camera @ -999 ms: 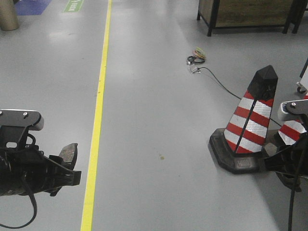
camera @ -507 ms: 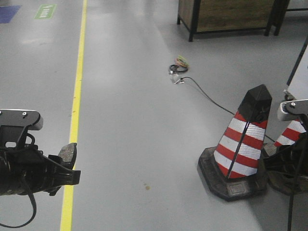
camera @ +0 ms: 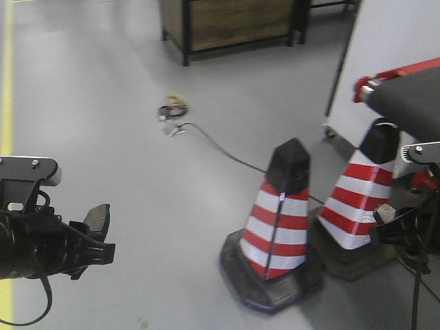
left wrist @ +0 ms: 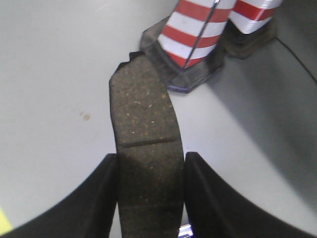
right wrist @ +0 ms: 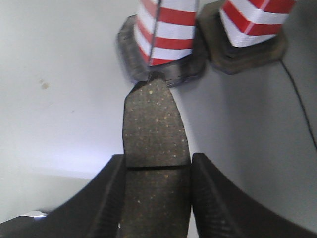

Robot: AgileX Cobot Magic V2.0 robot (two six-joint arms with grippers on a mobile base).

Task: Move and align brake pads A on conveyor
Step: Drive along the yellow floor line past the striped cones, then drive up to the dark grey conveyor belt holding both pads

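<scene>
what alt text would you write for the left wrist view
A dark grey, speckled, oblong brake pad with a centre groove is clamped in the black left claw, above a smooth grey floor. Two red-and-white striped traffic cones on black bases stand at the top edge.

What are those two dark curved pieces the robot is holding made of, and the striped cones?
Left pad and right pad: by the look, a rough, matte, dark brown-grey pressed composite. Pale specks dot the grainy face and a groove crosses it. Nearer cone and farther cone: probably flexible plastic or rubber, with glossy red-and-white bands and dull black tips and bases.
</scene>
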